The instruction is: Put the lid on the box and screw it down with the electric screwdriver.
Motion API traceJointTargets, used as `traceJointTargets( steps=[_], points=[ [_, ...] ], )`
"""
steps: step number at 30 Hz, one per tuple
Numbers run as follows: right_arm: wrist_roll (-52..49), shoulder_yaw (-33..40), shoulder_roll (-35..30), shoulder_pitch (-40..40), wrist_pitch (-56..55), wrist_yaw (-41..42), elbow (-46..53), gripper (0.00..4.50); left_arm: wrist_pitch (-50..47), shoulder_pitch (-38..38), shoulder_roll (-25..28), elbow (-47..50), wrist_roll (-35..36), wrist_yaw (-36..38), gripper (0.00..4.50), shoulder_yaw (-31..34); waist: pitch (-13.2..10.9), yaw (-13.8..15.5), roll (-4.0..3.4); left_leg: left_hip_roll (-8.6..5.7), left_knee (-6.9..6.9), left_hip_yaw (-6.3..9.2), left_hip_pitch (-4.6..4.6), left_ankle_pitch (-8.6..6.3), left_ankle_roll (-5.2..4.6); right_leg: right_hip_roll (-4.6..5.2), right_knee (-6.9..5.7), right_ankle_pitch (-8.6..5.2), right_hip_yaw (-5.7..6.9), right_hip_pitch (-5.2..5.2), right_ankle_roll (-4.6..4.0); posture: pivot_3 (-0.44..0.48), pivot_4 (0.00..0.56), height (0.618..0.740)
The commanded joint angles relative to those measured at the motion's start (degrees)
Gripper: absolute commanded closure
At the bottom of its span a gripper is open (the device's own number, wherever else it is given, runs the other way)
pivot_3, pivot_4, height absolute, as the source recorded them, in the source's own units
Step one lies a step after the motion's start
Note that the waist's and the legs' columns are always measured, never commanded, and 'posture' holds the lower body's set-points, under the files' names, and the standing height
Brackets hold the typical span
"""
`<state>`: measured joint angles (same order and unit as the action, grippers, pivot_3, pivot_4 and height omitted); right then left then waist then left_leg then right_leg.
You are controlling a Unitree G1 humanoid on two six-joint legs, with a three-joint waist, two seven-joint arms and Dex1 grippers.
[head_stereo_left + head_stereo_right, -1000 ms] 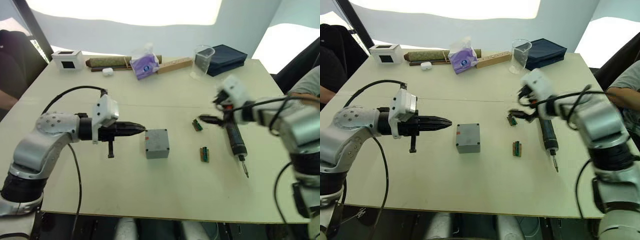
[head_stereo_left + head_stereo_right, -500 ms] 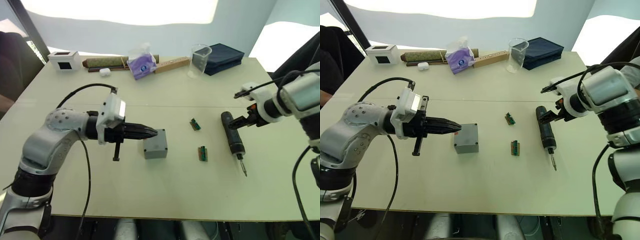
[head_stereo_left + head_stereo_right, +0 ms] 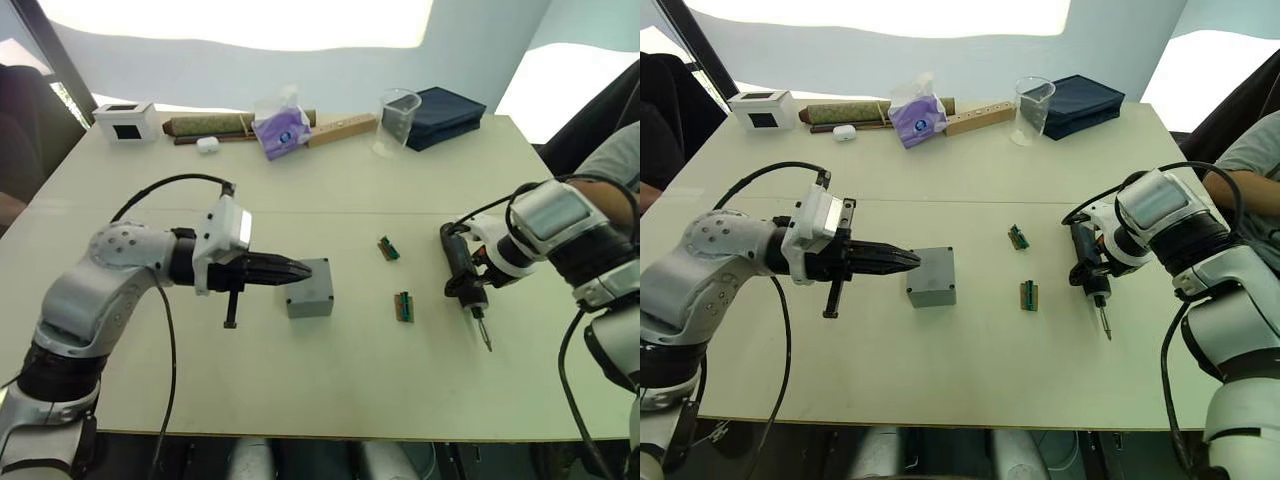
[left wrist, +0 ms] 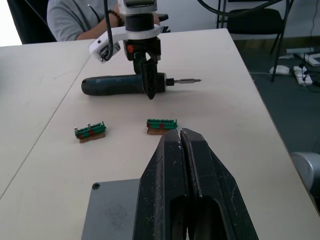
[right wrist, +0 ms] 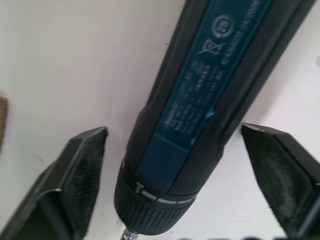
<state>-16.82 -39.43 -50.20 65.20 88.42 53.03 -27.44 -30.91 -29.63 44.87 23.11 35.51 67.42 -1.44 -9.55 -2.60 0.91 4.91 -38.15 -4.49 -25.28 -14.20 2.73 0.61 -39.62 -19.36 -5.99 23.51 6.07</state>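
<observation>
The grey box stands near the table's middle. Its flat top, the lid, shows a screw hole at one corner. My left gripper is shut and empty, with its tips over the box's left edge; I cannot tell whether they touch. The black electric screwdriver lies flat at the right, bit toward the table's front edge. My right gripper is open and comes down over the tool's front end. One finger stands on each side of the screwdriver, not closed on it.
Two small green terminal blocks lie between box and screwdriver. Along the far edge are a white box with a black window, a purple tissue pack, a clear cup and a dark blue case. A person sits at the right.
My right gripper has dropped from beside the screwdriver's rear to straddle its front end, fingers open. My left gripper came up to the box's left edge and has held there.
</observation>
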Motion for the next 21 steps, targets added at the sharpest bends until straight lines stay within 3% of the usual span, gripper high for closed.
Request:
traceJointTargets(
  steps=[1,4,9,12,15,18,21],
  points=[
    [-0.3,1.9,2.82,0.77,0.01,-0.12,-1.74,1.83,-0.14,0.03,0.84,1.44,0.24,-0.74,4.5,1.18,0.02,-0.07,0.03,0.0,0.0,0.0,0.02,0.0,0.0,-0.01,0.0,0.0,0.0,-0.01,0.0,0.0,0.15,0.74],
    [-0.01,3.28,3.9,1.82,0.26,-0.53,-2.97,2.59,0.04,0.18,1.13,1.17,0.0,-0.78,4.5,1.06,0.03,-0.29,0.05,0.02,0.0,0.01,0.03,0.0,0.0,-0.03,-0.01,0.0,0.0,-0.01,0.0,0.0,0.15,0.74],
    [0.64,7.66,4.67,4.49,0.98,-2.87,-4.17,2.59,0.21,0.5,1.83,0.32,-0.35,-1.23,4.5,1.63,0.01,-0.99,0.02,0.02,0.0,0.0,0.03,0.0,0.0,-0.03,-0.04,0.0,0.0,0.0,0.0,0.0,0.15,0.74],
    [0.39,11.3,4.08,6.75,0.28,-4.0,0.27,2.59,1.04,0.79,2.49,-1.05,-1.49,-1.44,4.5,1.71,-0.07,-1.06,-0.12,0.01,0.03,0.0,-0.01,0.0,0.0,-0.03,-0.05,0.0,-0.01,0.05,0.0,0.0,0.15,0.74],
    [-2.45,21.95,5.15,6.63,-1.46,-6.05,14.54,2.59,2.38,1.04,2.95,-3.65,-3.25,-1.13,4.5,1.48,-0.19,-1.23,-0.28,0.0,0.04,-0.04,-0.16,0.01,0.01,0.0,-0.09,0.0,-0.04,0.24,0.0,0.0,0.15,0.74],
    [-4.38,37.78,12.05,0.94,-12.17,-12.82,25.72,2.59,3.65,0.72,2.66,-5.88,-4.78,-0.84,4.5,0.58,-0.19,-1.37,-0.26,0.03,0.11,-0.04,-0.19,0.01,0.02,-0.05,-0.26,-0.01,-0.05,0.41,0.0,0.0,0.15,0.74],
    [-6.31,46.41,18.29,-2.1,-16.15,-17.34,32.11,2.59,4.58,0.27,2.14,-7.59,-6.27,-0.85,4.5,-0.21,-0.17,-0.98,-0.22,0.02,0.14,0.05,-0.17,0.07,0.12,-0.06,-0.31,-0.02,0.02,0.36,-0.01,0.0,0.15,0.74]
  ],
)
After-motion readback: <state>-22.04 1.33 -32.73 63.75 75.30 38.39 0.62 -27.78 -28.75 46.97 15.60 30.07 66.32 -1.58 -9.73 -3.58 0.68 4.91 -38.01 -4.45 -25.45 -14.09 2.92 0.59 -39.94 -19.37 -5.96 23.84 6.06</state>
